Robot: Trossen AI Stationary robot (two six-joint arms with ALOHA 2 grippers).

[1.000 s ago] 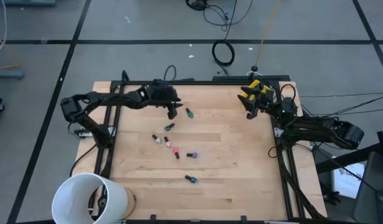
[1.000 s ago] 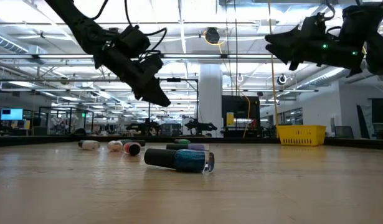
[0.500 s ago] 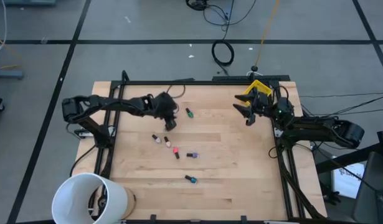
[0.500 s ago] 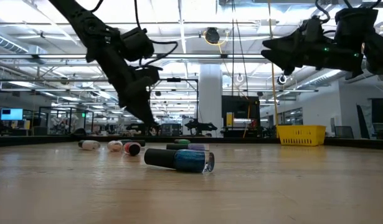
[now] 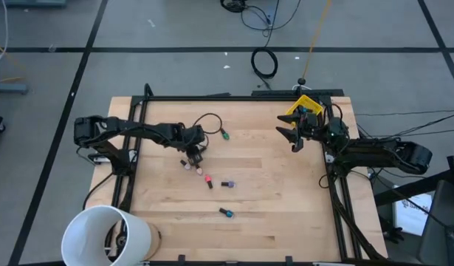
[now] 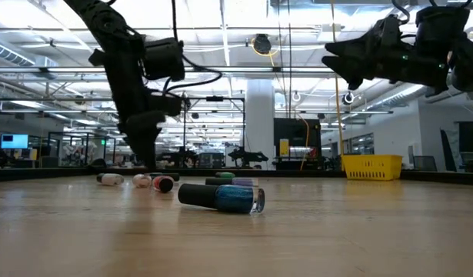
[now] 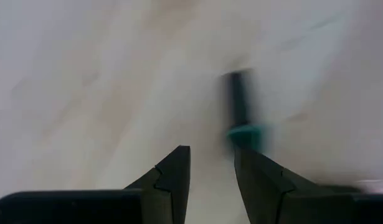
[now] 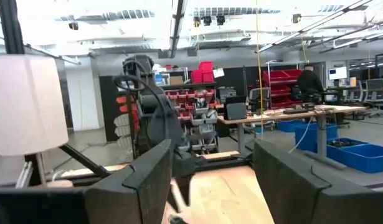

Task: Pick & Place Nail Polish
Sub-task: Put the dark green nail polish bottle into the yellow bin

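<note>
Legible text, labels, brands, numbers, signs: none readable on any surface in any view.

**Two dark arms, cabled and angular**

Both arms are matte black throughout, built of slim tubular links joined by bulkier, rounded joint housings. The left arm (image 5: 138,131) carries a thin black cable that loops free above its wrist. The right arm (image 5: 374,151) has a blocky wrist housing with a small green light showing on it in the low view. The left gripper (image 7: 210,180) has two black wedge-shaped fingers with stepped, notched inner edges. The right gripper (image 8: 210,180) has broader, flat-faced dark fingers with angled, bevelled edges.
</note>
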